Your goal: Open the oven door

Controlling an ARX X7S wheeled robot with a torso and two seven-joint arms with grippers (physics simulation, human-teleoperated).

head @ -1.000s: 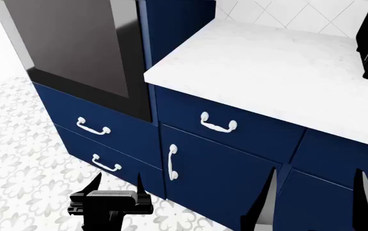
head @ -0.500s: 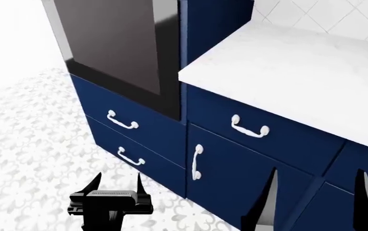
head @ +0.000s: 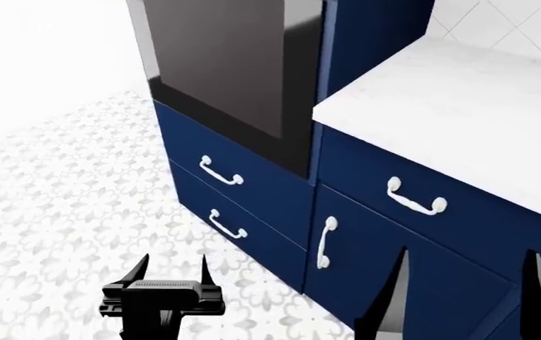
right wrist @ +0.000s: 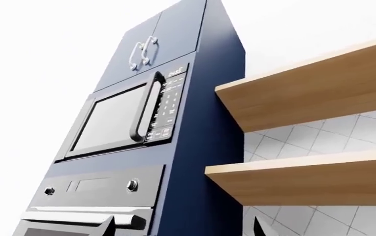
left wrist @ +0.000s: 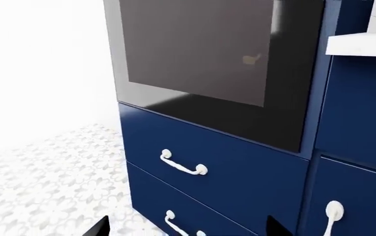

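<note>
- The oven door [head: 237, 60], glossy black glass, fills the frame's upper middle, shut.
- Navy drawers [head: 251, 184] with white handles sit below.
- Left hand [head: 171, 273] and right hand [head: 469, 283] are both spread wide, holding nothing.

You face navy cabinets [head: 251, 184] with white handles [head: 221, 171], a white marble surface [head: 459, 113], patterned grey-white floor tiles [head: 63, 212], and wooden shelves [right wrist: 319, 88] against white wall tiles [right wrist: 319, 132].
</note>
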